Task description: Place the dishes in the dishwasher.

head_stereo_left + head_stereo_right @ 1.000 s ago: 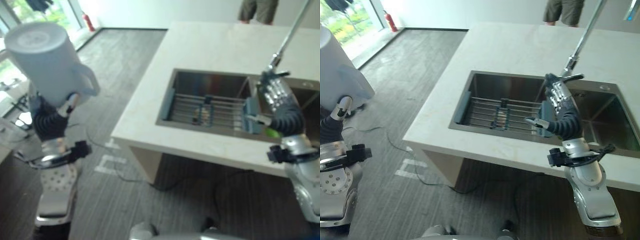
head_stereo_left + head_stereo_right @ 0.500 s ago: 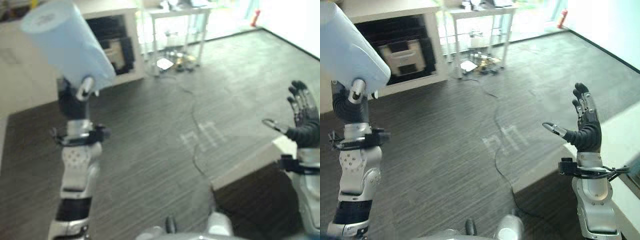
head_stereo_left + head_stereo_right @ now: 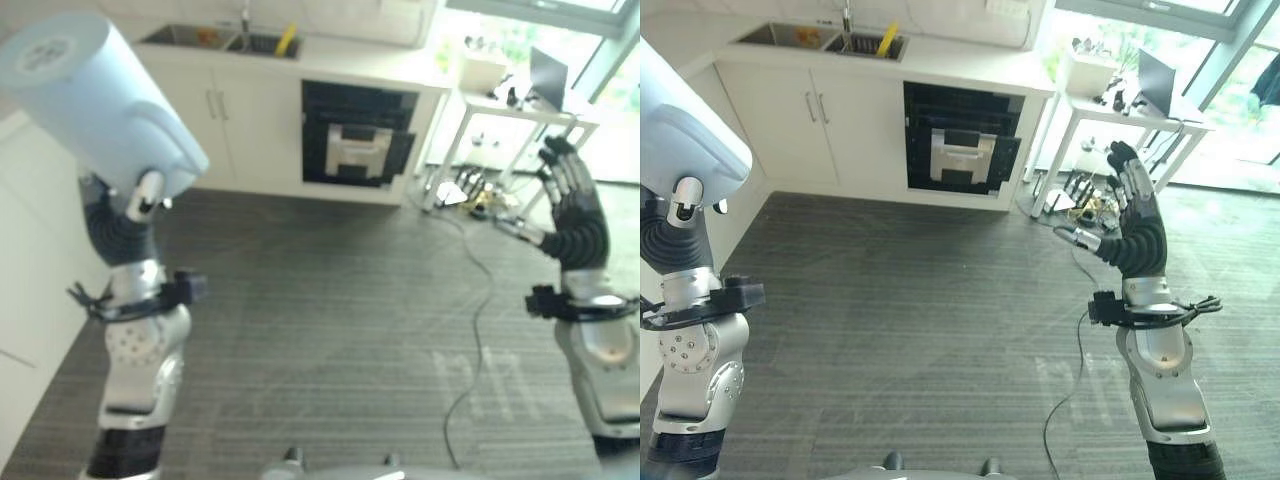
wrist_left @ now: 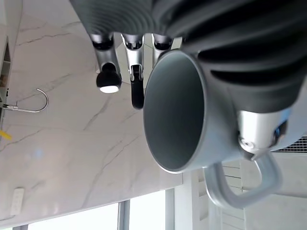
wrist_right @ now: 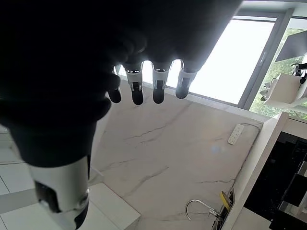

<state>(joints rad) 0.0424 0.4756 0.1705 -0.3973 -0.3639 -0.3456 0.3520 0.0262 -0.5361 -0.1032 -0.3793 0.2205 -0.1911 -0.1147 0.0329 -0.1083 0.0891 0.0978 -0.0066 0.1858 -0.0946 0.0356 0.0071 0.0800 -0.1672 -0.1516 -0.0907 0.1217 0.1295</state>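
Observation:
A pale grey-blue mug [image 3: 100,105] is held bottom-up, high at the left, with my left hand [image 3: 118,225] shut on it and the thumb against its side. In the left wrist view the mug's open mouth [image 4: 175,110] faces the camera, its handle [image 4: 244,189] juts out, and fingers [image 4: 136,72] curl past the rim. My right hand [image 3: 1135,228] is raised at the right, open and holding nothing; its straight fingers [image 5: 153,81] show in the right wrist view. A black built-in dishwasher [image 3: 960,150] sits in the white cabinets across the floor.
White cabinets [image 3: 230,120] carry a counter with a sink and tap [image 3: 215,35] and a yellow item [image 3: 285,40]. A white table [image 3: 515,105] with a laptop stands at the right, clutter beneath it. White cabinets are close on the left. Grey plank floor [image 3: 330,320] lies between.
The camera has swung away from the island sink to face the cabinets and dishwasher. The left hand still holds the mug up; the right hand stays open and raised.

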